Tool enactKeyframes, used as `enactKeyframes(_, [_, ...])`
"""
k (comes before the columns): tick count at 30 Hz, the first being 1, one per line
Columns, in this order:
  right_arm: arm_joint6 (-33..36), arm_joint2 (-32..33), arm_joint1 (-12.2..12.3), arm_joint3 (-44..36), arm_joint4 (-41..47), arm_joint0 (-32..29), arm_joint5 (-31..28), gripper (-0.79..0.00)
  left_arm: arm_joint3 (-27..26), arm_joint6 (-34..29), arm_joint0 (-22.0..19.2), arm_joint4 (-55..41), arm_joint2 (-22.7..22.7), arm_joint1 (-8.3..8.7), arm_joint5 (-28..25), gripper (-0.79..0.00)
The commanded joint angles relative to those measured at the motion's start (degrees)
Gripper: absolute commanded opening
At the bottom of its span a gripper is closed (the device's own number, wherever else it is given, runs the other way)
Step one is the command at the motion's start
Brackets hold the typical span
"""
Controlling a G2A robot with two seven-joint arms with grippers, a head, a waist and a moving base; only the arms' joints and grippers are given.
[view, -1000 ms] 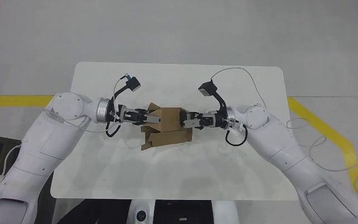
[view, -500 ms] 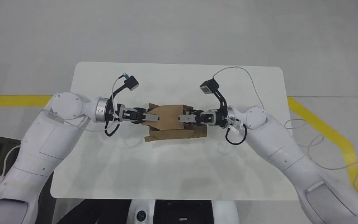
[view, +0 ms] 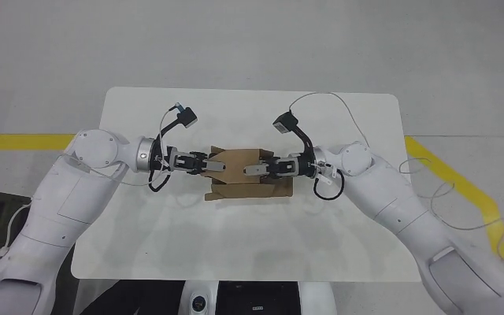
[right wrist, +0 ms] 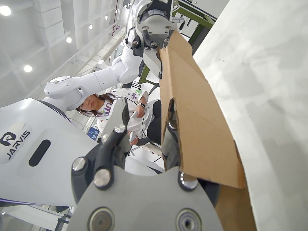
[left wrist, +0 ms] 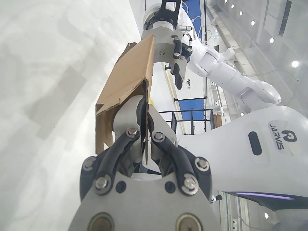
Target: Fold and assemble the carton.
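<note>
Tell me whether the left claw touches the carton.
Touching. The left wrist view shows the left claw shut on the edge of the carton.

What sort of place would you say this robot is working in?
Most likely a robotics lab or industrial test hall: a white table on grey floor with a yellow marking line, rows of ceiling lights high overhead, and metal racks with blue panels behind.
</note>
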Motion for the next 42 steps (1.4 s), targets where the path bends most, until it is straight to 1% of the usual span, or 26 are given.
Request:
enactKeyframes(1, [-0.17,-0.47,-0.24,0.35,0.04,0.24,-0.17,-0.523,-0.04,-0.02,0.02,0.04,-0.05,-0.06,0.06,-0.785])
enactKeyframes(3, [-0.29,-0.95,-0.50,0.78,0.16,0.43,-0.29,-0.585,-0.14,0.02,0.04,-0.01,-0.08,-0.14,0.14,-0.785])
enactKeyframes(7, [-0.49,-1.68,-0.95,1.69,0.56,0.74,-0.49,-0.757,-0.20,-0.11,0.04,0.08,-0.15,-0.27,0.22,-0.785])
enactKeyframes(8, [-0.51,-1.78,-1.04,1.97,0.68,0.81,-0.51,-0.785,-0.19,-0.14,0.04,0.09,-0.19,-0.30,0.23,-0.785])
enactKeyframes(12, [-0.40,-2.04,-1.32,3.06,0.84,1.14,-0.40,-0.785,-0.13,-0.27,0.05,0.16,-0.35,-0.40,0.29,-0.785])
enactKeyframes(13, [-0.37,-2.10,-1.38,3.20,0.83,1.19,-0.37,-0.785,-0.08,-0.33,0.05,0.17,-0.40,-0.42,0.29,-0.671])
enactKeyframes(15, [-0.25,-2.17,-1.48,3.52,0.83,1.30,-0.25,-0.785,-0.01,-0.49,0.09,0.07,-0.50,-0.47,0.33,-0.499])
enactKeyframes(16, [-0.14,-2.20,-1.53,3.64,0.81,1.37,-0.14,-0.785,0.04,-0.50,0.11,-0.09,-0.59,-0.49,0.39,-0.382])
enactKeyframes(17, [-0.10,-2.23,-1.58,3.81,0.73,1.44,-0.09,-0.785,0.06,-0.50,0.16,-0.29,-0.68,-0.51,0.46,-0.080])
enactKeyframes(18, [-0.03,-2.27,-1.63,4.01,0.66,1.48,-0.03,-0.785,0.06,-0.54,0.22,-0.74,-0.78,-0.54,0.63,0.000])
enactKeyframes(28, [0.03,-2.74,-2.59,6.43,-1.01,2.19,0.04,-0.785,-0.10,-2.84,0.47,-8.01,-2.45,-0.79,2.51,0.000])
enactKeyframes(35, [-0.34,-3.14,-3.75,7.69,-1.80,2.45,-0.33,-0.785,-1.09,-4.83,0.69,-13.47,-3.41,-1.06,4.31,0.000])
enactKeyframes(42, [-0.82,-3.28,-5.17,8.63,-2.32,2.91,-0.81,-0.785,-1.83,-4.24,0.42,-13.66,-2.65,-1.63,5.38,0.000])
